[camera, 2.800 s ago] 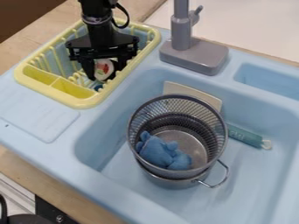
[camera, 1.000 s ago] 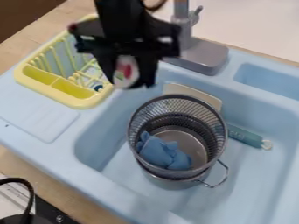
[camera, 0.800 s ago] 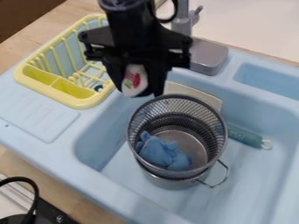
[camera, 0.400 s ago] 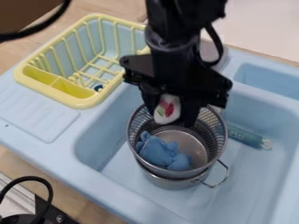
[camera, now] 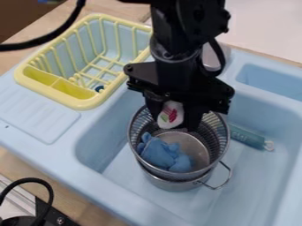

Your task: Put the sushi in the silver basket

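The pale blue sink (camera: 135, 185) is the widest thing here, and the sushi would likely end up on its floor if let go outside the basket rim. Entering from twelve o'clock, the black arm (camera: 174, 44) hangs almost straight down, its gripper (camera: 173, 124) pointing at the basket's twelve o'clock side. The yellow dish rack (camera: 80, 105) sits toward ten. Just below centre, the silver basket (camera: 179, 176) appears nested in a steel pot (camera: 171, 186) with its handle (camera: 224, 177) between four and five; a finger catching the mesh on the way down could tip or drag both. The blue toy (camera: 162, 154) lies at seven inside, and a drop onto it might make the sushi bounce or roll. The sushi (camera: 171, 114) is pinched between the fingers, closed to its width, over the basket's twelve o'clock side; how deep it hangs I cannot tell.
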Robot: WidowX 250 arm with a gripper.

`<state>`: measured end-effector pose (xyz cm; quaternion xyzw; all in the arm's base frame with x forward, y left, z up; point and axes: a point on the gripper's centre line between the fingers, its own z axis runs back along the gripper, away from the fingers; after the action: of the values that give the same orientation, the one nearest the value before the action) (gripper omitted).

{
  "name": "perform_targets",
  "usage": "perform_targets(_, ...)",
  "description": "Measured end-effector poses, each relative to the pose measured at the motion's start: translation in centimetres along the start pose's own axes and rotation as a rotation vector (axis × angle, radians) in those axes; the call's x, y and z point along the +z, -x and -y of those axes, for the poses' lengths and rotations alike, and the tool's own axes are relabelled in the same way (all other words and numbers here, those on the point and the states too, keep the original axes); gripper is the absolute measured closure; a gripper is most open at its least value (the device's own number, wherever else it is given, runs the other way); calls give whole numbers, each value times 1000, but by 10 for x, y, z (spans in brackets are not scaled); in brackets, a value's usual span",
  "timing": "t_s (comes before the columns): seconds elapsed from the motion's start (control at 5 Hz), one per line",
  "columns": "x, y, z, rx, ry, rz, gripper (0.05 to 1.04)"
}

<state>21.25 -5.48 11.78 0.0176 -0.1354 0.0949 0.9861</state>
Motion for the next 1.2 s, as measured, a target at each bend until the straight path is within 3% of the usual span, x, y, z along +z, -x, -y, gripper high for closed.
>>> perform_targets(0.2,-1,-2,-4,17,-4,2,224)
perform_targets(0.4,-3,-3,-7,10,-2,7,77)
perform_targets(1.2,4,0,-9,6,19,46,83)
